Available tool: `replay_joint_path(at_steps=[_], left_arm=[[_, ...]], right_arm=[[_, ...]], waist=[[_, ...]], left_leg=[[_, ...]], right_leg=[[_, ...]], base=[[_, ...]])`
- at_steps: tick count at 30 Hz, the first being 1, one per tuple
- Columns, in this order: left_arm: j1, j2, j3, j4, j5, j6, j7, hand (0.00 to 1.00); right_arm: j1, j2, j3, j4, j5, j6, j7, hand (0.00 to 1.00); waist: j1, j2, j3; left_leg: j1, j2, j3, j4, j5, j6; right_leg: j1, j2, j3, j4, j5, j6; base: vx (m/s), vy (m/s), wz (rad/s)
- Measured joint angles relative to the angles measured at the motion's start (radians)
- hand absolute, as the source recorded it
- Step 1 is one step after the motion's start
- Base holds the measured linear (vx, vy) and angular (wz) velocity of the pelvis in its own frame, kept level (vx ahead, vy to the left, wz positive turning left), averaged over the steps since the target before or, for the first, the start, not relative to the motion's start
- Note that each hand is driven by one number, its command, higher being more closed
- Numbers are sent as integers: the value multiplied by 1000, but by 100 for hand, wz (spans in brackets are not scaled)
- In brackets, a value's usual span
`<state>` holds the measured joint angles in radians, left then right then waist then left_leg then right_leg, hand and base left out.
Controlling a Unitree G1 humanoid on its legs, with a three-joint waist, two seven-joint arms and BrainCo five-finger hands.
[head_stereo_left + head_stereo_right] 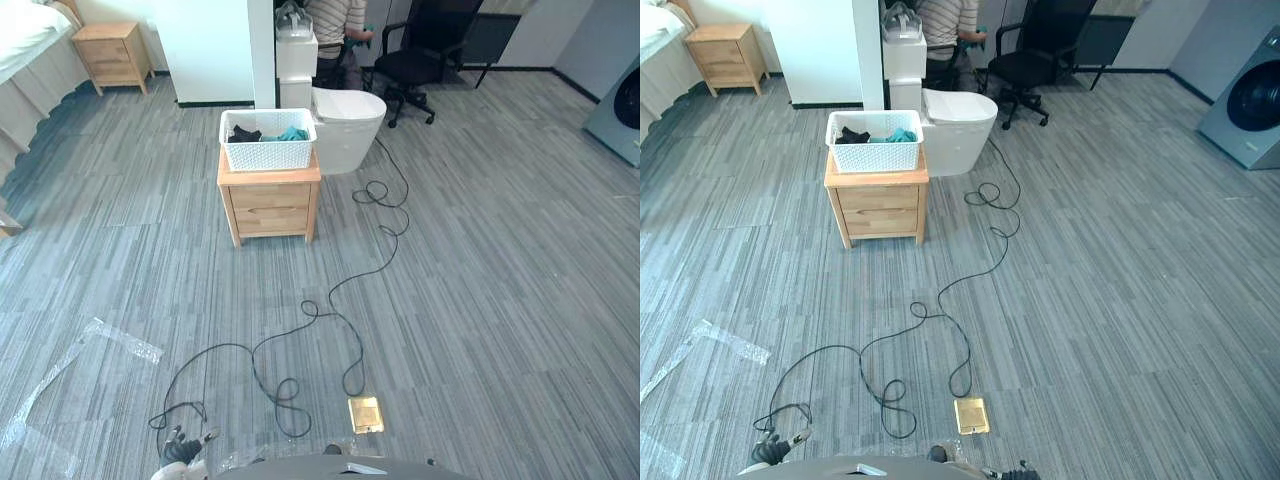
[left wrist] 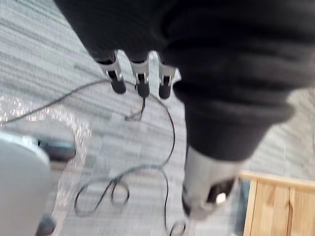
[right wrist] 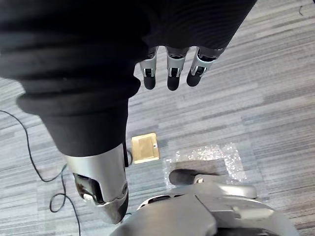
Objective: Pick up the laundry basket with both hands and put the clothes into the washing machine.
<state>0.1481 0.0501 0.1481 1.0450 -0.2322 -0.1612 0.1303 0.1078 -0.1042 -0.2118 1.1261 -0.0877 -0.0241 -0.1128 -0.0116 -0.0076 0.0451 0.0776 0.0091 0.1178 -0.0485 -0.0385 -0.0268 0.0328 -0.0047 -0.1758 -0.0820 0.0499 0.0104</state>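
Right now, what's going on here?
Nothing is being handled yet. The white laundry basket, with dark and teal clothes in it, sits on a wooden nightstand across the floor from the robot. The left hand and the right hand hang low with relaxed fingers and hold nothing. The washing machine stands far off to the robot's right. A person sits at the back of the room.

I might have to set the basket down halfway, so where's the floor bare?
Bare floor stretches between the wooden nightstand and the washing machine. Crowded: the nightstand's top is filled by the laundry basket, with the toilet and office chair close behind.
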Motion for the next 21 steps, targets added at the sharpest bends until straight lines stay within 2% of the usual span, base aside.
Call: replay_joint_path(at_steps=[21], left_arm=[[-16,-9,-34,7,0,-8,-2,0]], right_arm=[[-42,1,6,-1,-35,0,0,0]], waist=[[6,-8,10]], left_leg=[[7,1,-4,-7,2,-2]], right_leg=[[6,1,-8,-6,-9,14]], base=[[-40,-1,1]])
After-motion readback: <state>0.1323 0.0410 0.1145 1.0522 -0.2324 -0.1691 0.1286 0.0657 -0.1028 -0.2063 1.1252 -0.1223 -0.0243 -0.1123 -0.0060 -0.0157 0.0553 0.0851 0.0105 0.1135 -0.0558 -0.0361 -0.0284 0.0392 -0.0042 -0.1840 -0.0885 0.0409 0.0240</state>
